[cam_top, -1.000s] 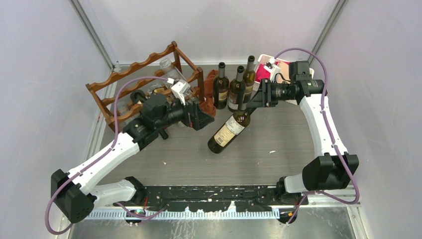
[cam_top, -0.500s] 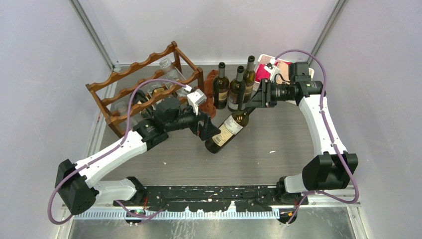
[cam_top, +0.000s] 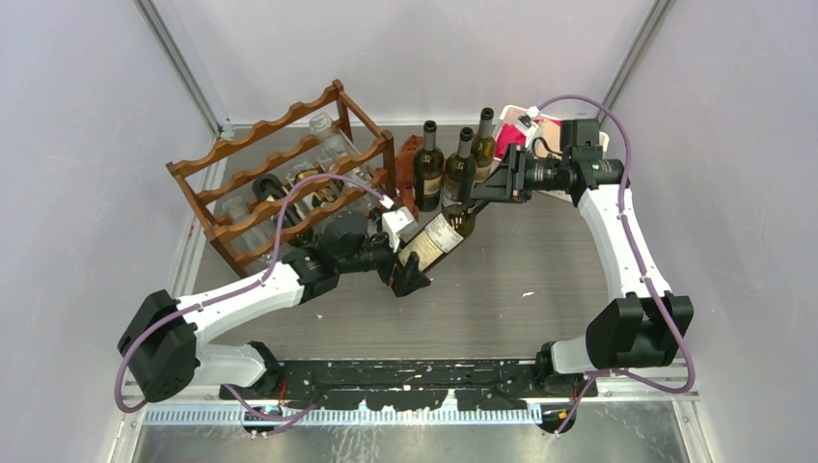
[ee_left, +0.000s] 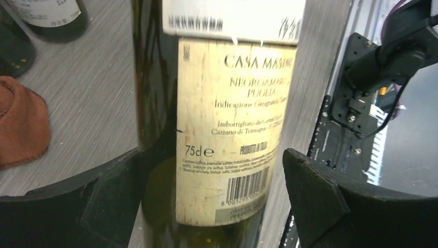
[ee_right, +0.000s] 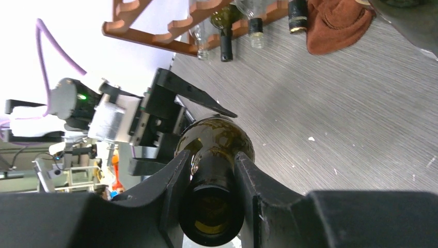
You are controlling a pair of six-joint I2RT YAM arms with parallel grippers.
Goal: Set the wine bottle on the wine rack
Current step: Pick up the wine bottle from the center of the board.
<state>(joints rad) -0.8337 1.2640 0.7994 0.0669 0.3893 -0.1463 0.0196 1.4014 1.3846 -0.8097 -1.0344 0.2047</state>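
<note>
Bottle: we see the wine bottle (cam_top: 431,243) tilted, neck toward 1 o'clock and base toward 7 o'clock in the top view.
Right gripper (ee_right: 212,178): pinched on the bottle's neck.
Left gripper (ee_left: 212,173): spread wide, its fingers (ee_left: 310,191) on either side of the labelled body, with gaps showing.
Rack: the wine rack (cam_top: 280,178) lies at 10 o'clock from the bottle; we judge the left arm nearer.
Writing: "CASA MASI…", "PUGLIA", "75cl".

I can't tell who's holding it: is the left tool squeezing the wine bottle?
No, the left tool stands open around the wine bottle, with a gap showing beside the label.
</note>
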